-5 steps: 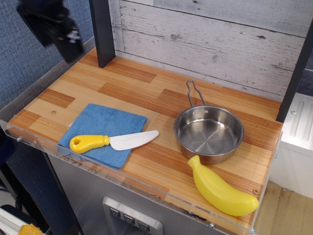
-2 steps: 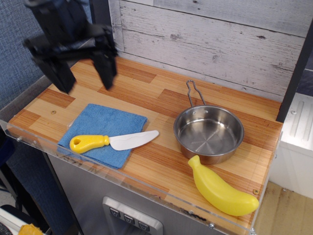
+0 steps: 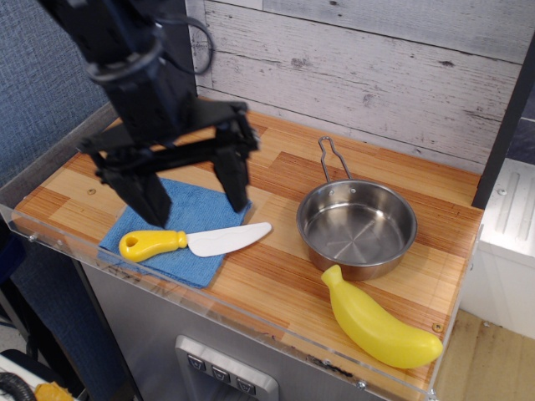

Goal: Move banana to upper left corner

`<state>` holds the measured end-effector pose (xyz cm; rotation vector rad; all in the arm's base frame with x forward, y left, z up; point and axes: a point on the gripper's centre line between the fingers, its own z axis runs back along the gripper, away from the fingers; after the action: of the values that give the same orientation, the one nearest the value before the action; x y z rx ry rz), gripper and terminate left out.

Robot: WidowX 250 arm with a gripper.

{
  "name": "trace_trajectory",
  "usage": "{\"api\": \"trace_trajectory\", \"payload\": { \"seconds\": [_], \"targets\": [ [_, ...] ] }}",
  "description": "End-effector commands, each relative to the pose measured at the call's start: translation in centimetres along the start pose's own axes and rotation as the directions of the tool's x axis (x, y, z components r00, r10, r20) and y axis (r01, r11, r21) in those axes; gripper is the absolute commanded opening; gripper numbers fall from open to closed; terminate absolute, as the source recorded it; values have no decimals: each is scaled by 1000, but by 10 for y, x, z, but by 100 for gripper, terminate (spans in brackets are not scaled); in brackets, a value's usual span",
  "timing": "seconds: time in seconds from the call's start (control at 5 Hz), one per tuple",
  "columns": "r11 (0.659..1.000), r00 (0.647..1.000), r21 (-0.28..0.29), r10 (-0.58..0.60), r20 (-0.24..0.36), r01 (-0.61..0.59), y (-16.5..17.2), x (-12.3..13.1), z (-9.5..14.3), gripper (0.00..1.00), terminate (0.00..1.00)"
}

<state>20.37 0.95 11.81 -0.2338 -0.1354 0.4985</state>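
The yellow toy banana (image 3: pixel 379 322) lies at the front right of the wood-plank tabletop, just in front of the steel pan (image 3: pixel 357 225). My gripper (image 3: pixel 192 194) is open and empty, its two black fingers (image 3: pixel 232 171) spread wide above the blue cloth (image 3: pixel 178 225), far left of the banana. The upper left corner with the dark post is mostly hidden behind my arm (image 3: pixel 134 67).
A white toy knife with a yellow handle (image 3: pixel 192 242) lies on the blue cloth, just below my fingers. The pan's wire handle (image 3: pixel 333 157) points to the back wall. A clear plastic rim (image 3: pixel 251 322) runs along the table's front edge.
My arm has come down from the upper left and moved right and forward, and now hangs over the blue cloth. The banana, pan and knife have not moved.
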Motion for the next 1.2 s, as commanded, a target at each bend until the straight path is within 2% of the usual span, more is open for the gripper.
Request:
{"api": "trace_trajectory", "payload": {
  "seconds": [0.0, 0.2, 0.4, 0.8, 1.0],
  "targets": [
    [994, 994, 5, -106, 34, 106, -58, -25, -36, 100, 0],
    [992, 992, 17, -126, 26, 126, -75, -34, -57, 100, 0],
    [988, 990, 64, -144, 16, 142, -87, -35, -77, 100, 0],
    [989, 995, 114, -98, 10, 96, -98, -20, -104, 100, 0],
    [987, 997, 139, -78, 17, 75, -97, -9, -107, 100, 0]
  ]
}}
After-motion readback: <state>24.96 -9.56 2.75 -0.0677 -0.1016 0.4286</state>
